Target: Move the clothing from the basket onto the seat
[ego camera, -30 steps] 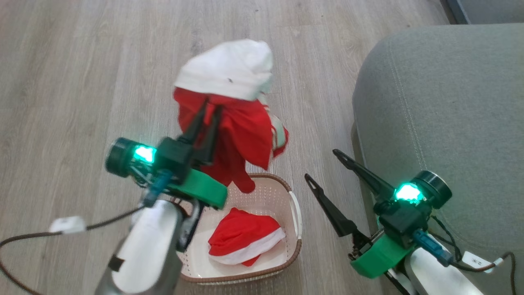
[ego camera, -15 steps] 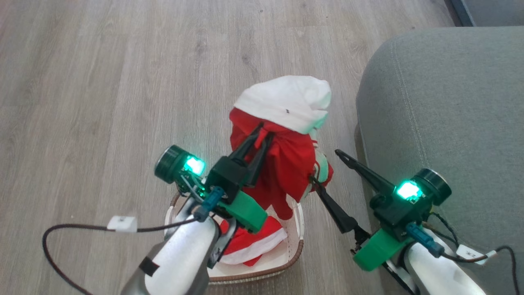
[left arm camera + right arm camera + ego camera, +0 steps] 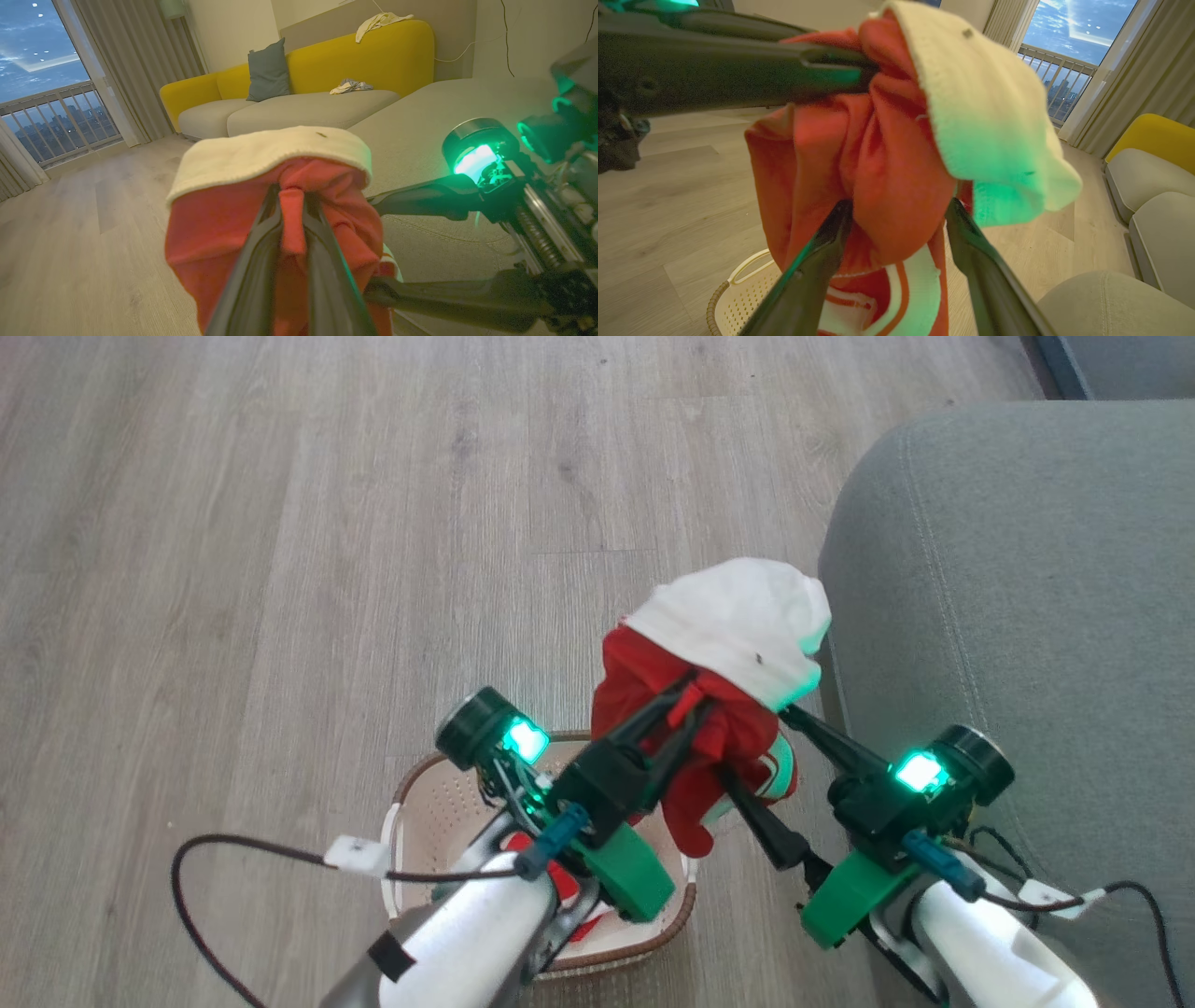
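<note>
My left claw (image 3: 695, 695) pinches clothing (image 3: 738, 616) over the basket (image 3: 411, 803); my right claw (image 3: 754, 747) sits open around it. I think none is on the seat (image 3: 1008, 569) yet; more lies inside.

The robot's pale left forearm (image 3: 467, 947) and pale right forearm (image 3: 990, 957) rise from the bottom edge, each wrist glowing green. The left gripper (image 3: 693, 695) has its two long dark fingers pinched together on a fold of soft red-and-white clothing (image 3: 738, 616). The right gripper (image 3: 754, 744) is spread wide, its fingers (image 3: 817, 261) straddling that bundle's lower part.
</note>
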Motion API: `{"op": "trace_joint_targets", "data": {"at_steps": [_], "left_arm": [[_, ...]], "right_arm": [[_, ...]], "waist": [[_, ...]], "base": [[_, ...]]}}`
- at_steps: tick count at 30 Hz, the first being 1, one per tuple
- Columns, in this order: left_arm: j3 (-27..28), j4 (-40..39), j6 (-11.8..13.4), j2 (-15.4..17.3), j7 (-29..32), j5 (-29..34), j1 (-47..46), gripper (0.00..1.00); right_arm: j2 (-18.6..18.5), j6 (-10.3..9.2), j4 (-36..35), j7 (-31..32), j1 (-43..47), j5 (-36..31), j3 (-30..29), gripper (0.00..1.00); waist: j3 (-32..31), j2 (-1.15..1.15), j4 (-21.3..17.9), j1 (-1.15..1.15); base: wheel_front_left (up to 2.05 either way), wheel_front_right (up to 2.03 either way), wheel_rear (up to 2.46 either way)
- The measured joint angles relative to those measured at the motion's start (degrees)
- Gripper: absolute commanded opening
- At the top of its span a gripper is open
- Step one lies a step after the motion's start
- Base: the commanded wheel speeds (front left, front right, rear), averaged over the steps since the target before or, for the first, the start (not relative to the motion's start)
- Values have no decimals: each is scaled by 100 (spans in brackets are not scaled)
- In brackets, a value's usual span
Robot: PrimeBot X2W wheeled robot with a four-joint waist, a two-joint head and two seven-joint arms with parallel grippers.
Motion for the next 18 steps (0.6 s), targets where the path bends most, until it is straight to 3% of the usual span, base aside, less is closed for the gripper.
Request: {"op": "trace_joint_targets", "data": {"at_steps": [18], "left_arm": [[-649,11,29,16,0,-390,-317,0]], "right_arm": [[62,0,595,0,-576,-19,567,100]], "waist": [[162,0,196,0]], "base": [[0,0,0]]}}
